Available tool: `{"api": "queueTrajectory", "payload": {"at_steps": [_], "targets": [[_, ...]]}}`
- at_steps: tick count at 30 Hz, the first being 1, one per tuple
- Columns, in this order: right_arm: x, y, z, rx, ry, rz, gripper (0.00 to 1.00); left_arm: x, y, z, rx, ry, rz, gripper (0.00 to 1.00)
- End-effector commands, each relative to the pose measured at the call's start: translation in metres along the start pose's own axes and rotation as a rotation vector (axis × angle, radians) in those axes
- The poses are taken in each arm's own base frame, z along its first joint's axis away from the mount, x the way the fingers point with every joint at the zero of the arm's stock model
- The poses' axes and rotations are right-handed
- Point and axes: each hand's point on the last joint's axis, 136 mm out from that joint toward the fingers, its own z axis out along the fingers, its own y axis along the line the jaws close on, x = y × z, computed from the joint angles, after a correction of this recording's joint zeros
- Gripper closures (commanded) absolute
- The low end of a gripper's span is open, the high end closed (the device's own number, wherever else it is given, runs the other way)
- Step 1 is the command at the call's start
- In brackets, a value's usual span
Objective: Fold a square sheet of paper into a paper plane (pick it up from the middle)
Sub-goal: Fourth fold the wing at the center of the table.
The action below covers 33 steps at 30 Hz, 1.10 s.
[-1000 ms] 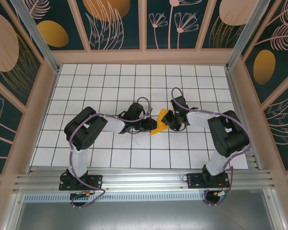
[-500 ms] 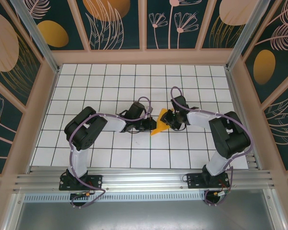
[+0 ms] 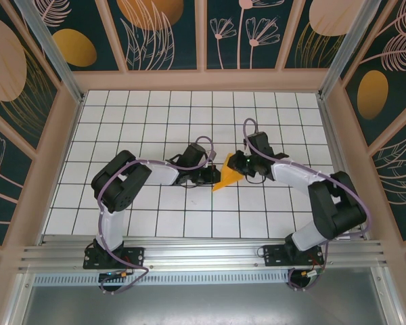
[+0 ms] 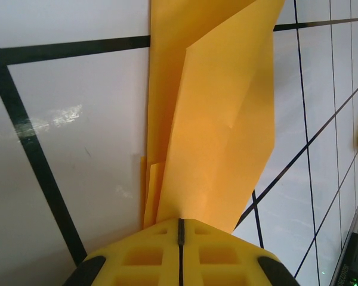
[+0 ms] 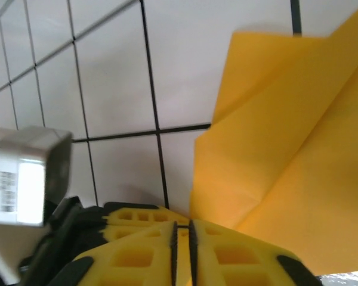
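The orange sheet of paper [image 3: 227, 177] sits mid-counter [image 3: 189, 122], folded into a pointed wedge, not yet a narrow dart. The left end effector [image 4: 180, 221] is clenched on its left edge. The right end effector [image 5: 182, 225] is closing above the far right corner. Early folds look done; the wing folds seem left.

White tiled table [image 3: 155, 223], black grid lines — folded orange-yellow paper [image 3: 227, 177] near its middle.
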Motion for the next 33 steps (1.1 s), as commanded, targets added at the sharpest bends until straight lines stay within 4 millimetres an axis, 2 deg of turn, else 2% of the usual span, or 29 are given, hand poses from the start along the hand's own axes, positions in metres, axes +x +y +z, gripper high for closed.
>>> {"api": "queueTrajectory", "payload": {"at_steps": [1, 5, 12, 22, 24, 30, 33], "targets": [[0.002, 0.006, 0.008, -0.062, 0.021, -0.026, 0.87, 0.022, 0.055, 0.011, -0.179, 0.049, -0.049, 0.92], [0.002, 0.003, 0.015, -0.057, 0.039, -0.032, 0.89, 0.020, 0.054, 0.010, -0.182, 0.048, -0.049, 0.92], [0.017, -0.010, 0.030, -0.057, 0.100, -0.026, 0.91, 0.021, 0.055, 0.010, -0.188, 0.050, -0.052, 0.92], [0.035, -0.055, 0.045, 0.075, 0.153, 0.016, 0.93, 0.019, 0.053, 0.010, -0.185, 0.047, -0.049, 0.92], [0.036, -0.052, 0.045, 0.047, 0.165, 0.013, 0.92, 0.020, 0.054, 0.010, -0.187, 0.050, -0.049, 0.92], [0.017, -0.014, 0.028, -0.082, 0.114, -0.058, 0.91, 0.021, 0.056, 0.009, -0.196, 0.053, -0.047, 0.92], [0.010, -0.016, 0.028, -0.083, 0.101, -0.063, 0.91, 0.021, 0.055, 0.009, -0.197, 0.054, -0.046, 0.92]]}}
